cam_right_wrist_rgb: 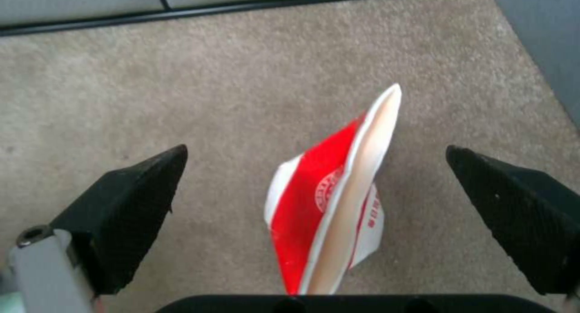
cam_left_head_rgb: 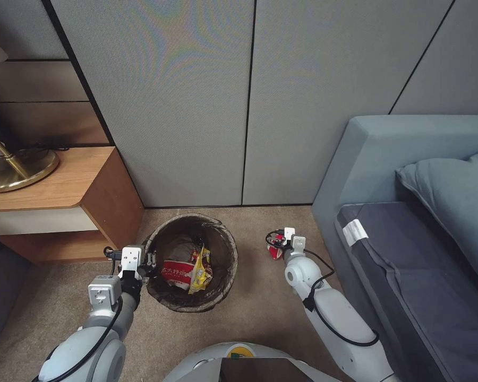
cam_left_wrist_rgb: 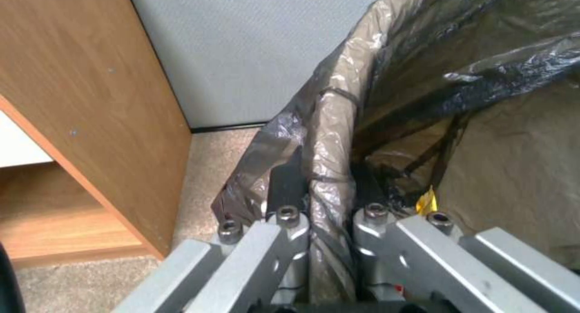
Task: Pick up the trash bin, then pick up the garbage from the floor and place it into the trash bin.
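A grey-blue sofa [cam_left_head_rgb: 409, 223] fills the right side of the head view, with a matching cushion [cam_left_head_rgb: 457, 191] on its seat, and grey wall panels [cam_left_head_rgb: 207, 101] stand behind everything. On the left is a wooden side cabinet [cam_left_head_rgb: 74, 196] with the brass base of a lamp [cam_left_head_rgb: 18, 167] resting on its top. Beige carpet [cam_left_head_rgb: 260, 313] covers the floor between them. The trash bin [cam_left_head_rgb: 192, 261] sits on that carpet close to the wall, just beside the cabinet's corner, its dark bag liner [cam_left_wrist_rgb: 338, 122] folded out over the rim; inside lie a red-and-white wrapper [cam_left_head_rgb: 176, 273] and a yellow snack packet [cam_left_head_rgb: 201, 269]. The left claw [cam_left_head_rgb: 150, 260] is at the bin's left edge, and the left wrist view shows it closed on the lined rim, one finger outside the wall and one inside, the plastic pinched between them. The right claw [cam_right_wrist_rgb: 314, 186] hangs low over the carpet between the bin and the sofa, spread wide, its black fingertips [cam_right_wrist_rgb: 130, 195] well apart on either side of a crumpled red-and-white paper cup [cam_right_wrist_rgb: 329, 204]. That cup lies flattened on the floor between the fingers, touched by neither of them.
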